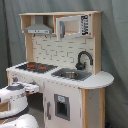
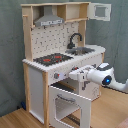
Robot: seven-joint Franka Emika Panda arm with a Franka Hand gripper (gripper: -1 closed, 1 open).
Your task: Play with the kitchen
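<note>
The kitchen [image 1: 60, 75] [image 2: 55, 60] is a tall white and light-wood toy unit in both exterior views. It has a black-red stovetop [image 1: 36, 66] [image 2: 52, 58], a sink [image 1: 70, 75] with a black faucet [image 1: 82, 59] [image 2: 75, 39], a pegboard back and a grey hood [image 1: 38, 27]. Its oven door [image 2: 70, 104] hangs open below the stovetop. My gripper [image 2: 75, 75] [image 1: 31, 88] sits at the front panel just under the stovetop, close to the knobs [image 2: 56, 76]. Nothing shows in its grasp.
The white arm [image 2: 102, 75] reaches in from the second exterior view's right, above the open oven door. An upper cupboard door [image 2: 101, 11] stands open at the top. A grey curtain hangs behind and the floor [image 2: 15, 119] is wood.
</note>
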